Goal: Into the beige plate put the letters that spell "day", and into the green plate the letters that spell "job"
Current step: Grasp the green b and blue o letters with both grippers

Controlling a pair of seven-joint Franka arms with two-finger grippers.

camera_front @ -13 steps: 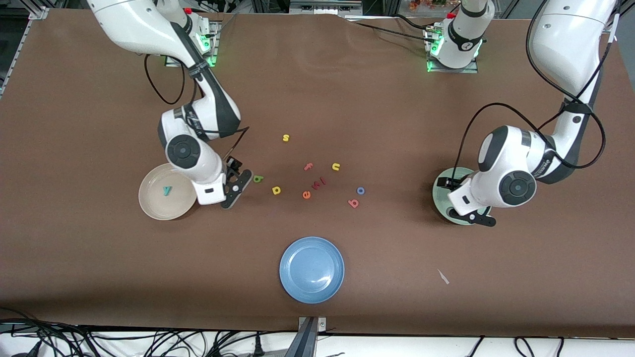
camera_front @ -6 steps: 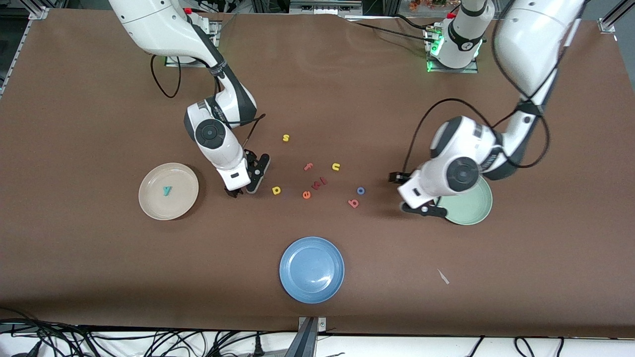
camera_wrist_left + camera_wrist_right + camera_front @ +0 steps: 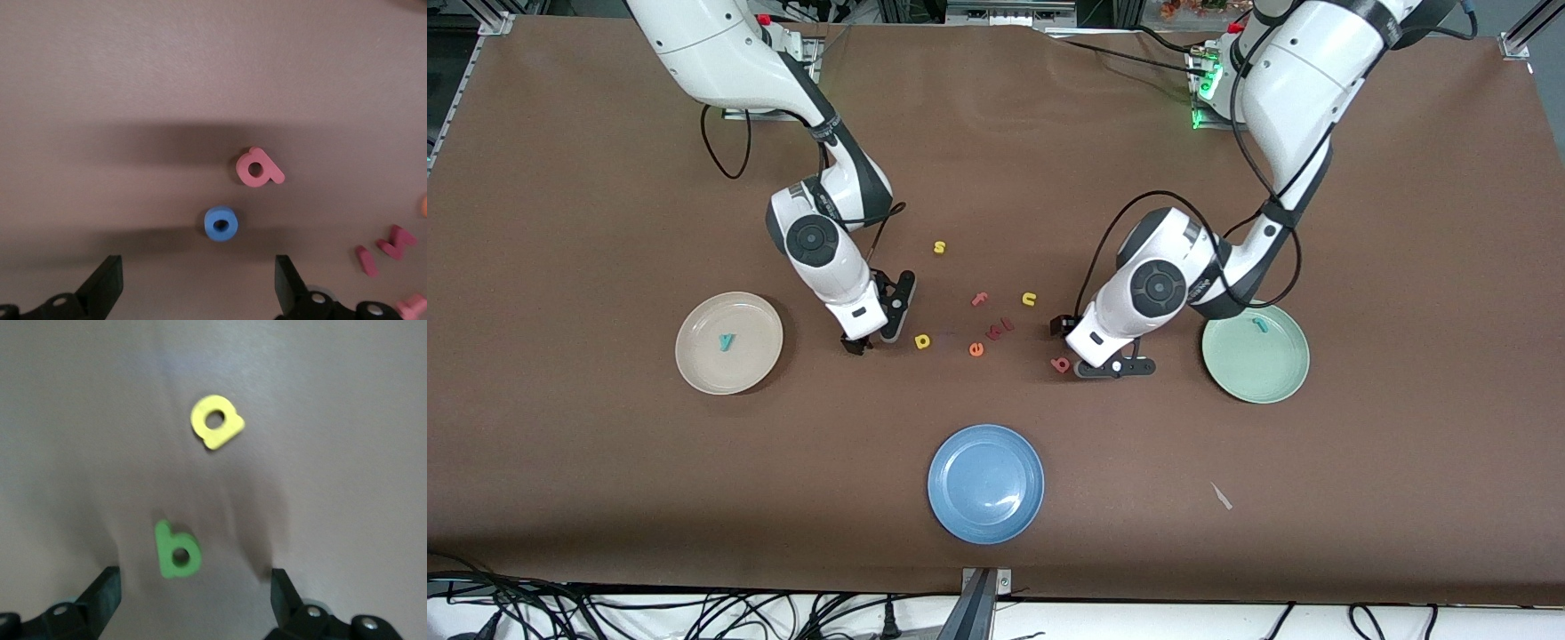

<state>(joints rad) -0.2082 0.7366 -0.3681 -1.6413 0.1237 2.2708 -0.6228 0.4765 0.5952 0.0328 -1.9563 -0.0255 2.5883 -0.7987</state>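
The beige plate (image 3: 758,356) holds the teal "y" (image 3: 727,340). On the green plate (image 3: 1256,373) lies the teal "j" (image 3: 1260,325). My right gripper (image 3: 876,326) (image 3: 193,603) hangs open low over the green "d" (image 3: 176,550), which the front view hides. The yellow "a" (image 3: 922,340) (image 3: 215,421) lies just past the "d", toward the table's middle. My left gripper (image 3: 1094,347) (image 3: 198,293) is open above the blue "o" (image 3: 221,223), hidden in the front view. The red-pink "b" (image 3: 1061,364) (image 3: 258,167) lies beside the "o".
A blue plate (image 3: 985,483) sits nearer the front camera, mid-table. Loose letters lie between the grippers: yellow "s" (image 3: 939,247), pink "f" (image 3: 980,300), yellow "u" (image 3: 1029,300), orange "e" (image 3: 976,349), red pieces (image 3: 1000,329). A paper scrap (image 3: 1221,496) lies toward the left arm's end.
My right gripper has moved from beside the beige plate to over the "d". My left gripper has left the green plate, uncovering the "j", and come over the "o". Both stayed open.
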